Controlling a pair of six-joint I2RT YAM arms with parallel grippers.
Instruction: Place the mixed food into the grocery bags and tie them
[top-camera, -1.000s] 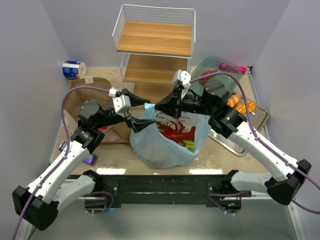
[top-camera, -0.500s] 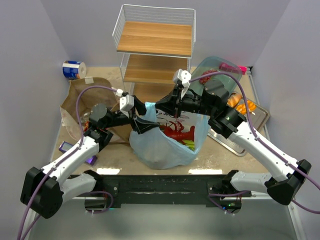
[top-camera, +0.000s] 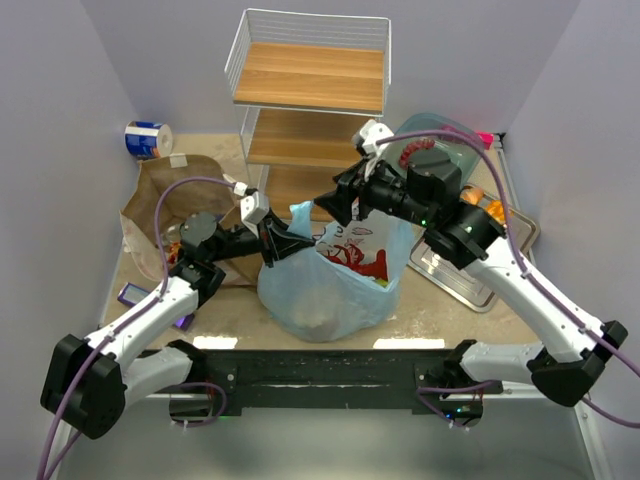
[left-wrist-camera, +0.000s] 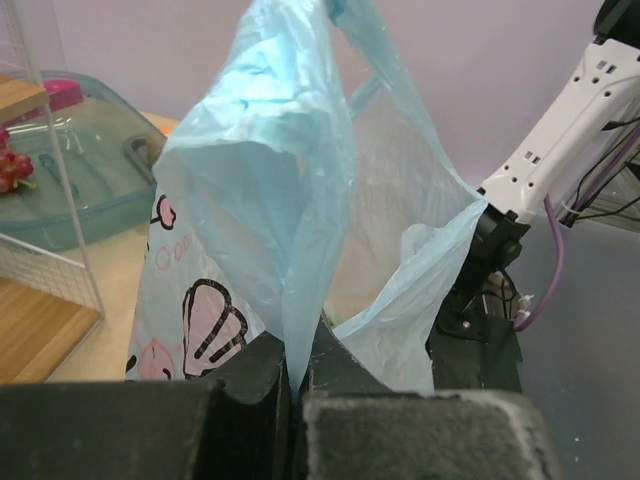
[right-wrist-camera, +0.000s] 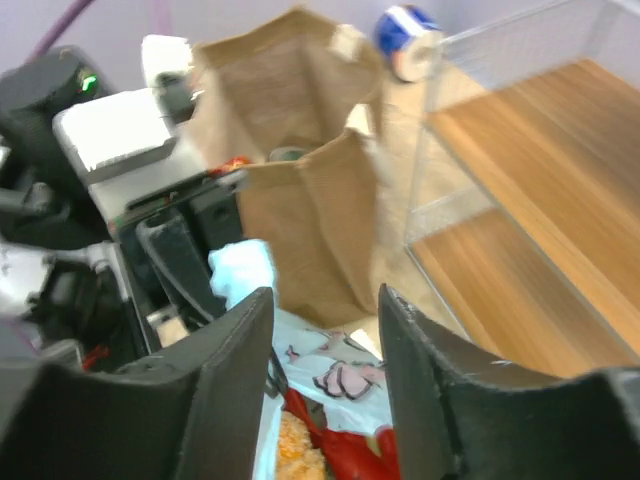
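The light-blue plastic grocery bag (top-camera: 325, 285) stands in the middle of the table with its mouth gathered upward. Inside it show a red food item (top-camera: 362, 262) and an orange bread (right-wrist-camera: 300, 448). My left gripper (top-camera: 283, 240) is shut on the bag's left handle (left-wrist-camera: 290, 200), and the thin film is pinched between its fingers (left-wrist-camera: 262, 365). My right gripper (right-wrist-camera: 325, 300) hovers open above the bag's top, holding nothing. The brown paper bag (top-camera: 175, 195) stands open at the left, behind the left arm. More orange breads (top-camera: 490, 208) lie at the right.
A wire rack with wooden shelves (top-camera: 310, 90) stands at the back. A teal see-through dish (top-camera: 440, 135) and a metal tray (top-camera: 455, 275) are at the right. A blue-and-white roll (top-camera: 148, 138) sits back left, and a purple bar (top-camera: 130, 293) lies near the left arm.
My left gripper moved in to the blue bag's left handle and shut on it. My right gripper opened, let go of the bag's right side and moved slightly away.
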